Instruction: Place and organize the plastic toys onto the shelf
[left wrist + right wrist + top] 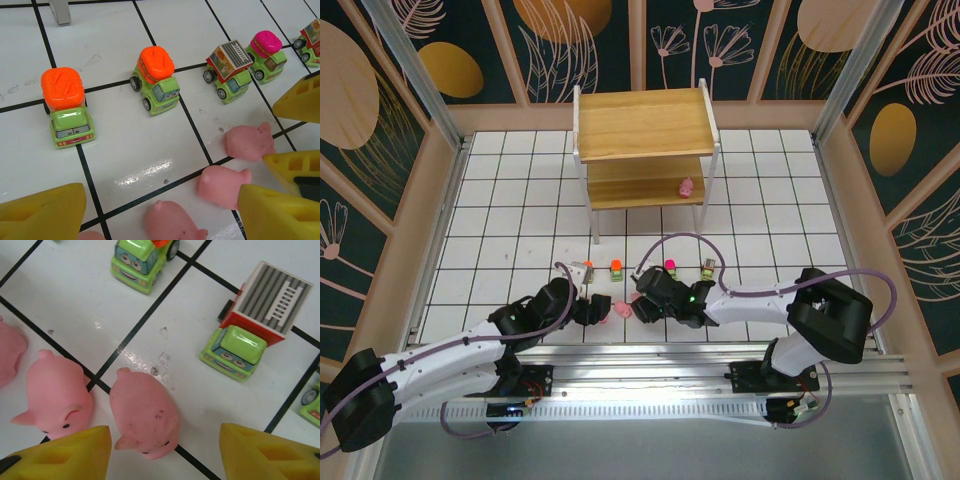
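Note:
The wooden shelf stands at the far middle, with one pink pig on its lower tier. Green toy cars sit in a row on the floor, seen close as orange-topped, orange-topped, ladder-topped and magenta-topped. Pink pigs lie just in front. My left gripper is open low over one pig, with another pig by its right finger. My right gripper is open astride a pig, its pads not touching. A second pig lies beside its left finger.
The two grippers face each other closely over the pig cluster. The right gripper's yellow fingers flank a pig. A ladder-topped car stands just beyond the right gripper. A shelf leg stands far left.

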Controlling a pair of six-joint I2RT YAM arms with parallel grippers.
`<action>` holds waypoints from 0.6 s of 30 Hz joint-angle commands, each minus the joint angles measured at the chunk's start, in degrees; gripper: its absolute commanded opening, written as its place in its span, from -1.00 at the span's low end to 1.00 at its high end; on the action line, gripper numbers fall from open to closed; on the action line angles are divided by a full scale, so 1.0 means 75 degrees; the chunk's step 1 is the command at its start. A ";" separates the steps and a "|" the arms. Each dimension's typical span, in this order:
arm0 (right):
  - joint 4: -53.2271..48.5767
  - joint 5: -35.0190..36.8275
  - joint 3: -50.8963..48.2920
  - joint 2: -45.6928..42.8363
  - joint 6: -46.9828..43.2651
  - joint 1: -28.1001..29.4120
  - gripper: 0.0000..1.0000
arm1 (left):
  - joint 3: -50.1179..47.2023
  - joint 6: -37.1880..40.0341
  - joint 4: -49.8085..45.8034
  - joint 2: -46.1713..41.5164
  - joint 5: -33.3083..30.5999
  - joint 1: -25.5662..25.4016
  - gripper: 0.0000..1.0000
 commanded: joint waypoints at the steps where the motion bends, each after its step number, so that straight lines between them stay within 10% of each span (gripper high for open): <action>1: 0.0084 -0.0187 0.0172 0.0123 -0.0286 -0.0019 0.19 | -0.0060 0.0020 0.0134 -0.0061 -0.0137 -0.0030 0.59; 18: 0.0310 -0.0225 0.0314 0.0564 -0.0486 -0.0020 0.03 | -0.0051 0.0008 0.0122 -0.0029 -0.0149 -0.0034 0.59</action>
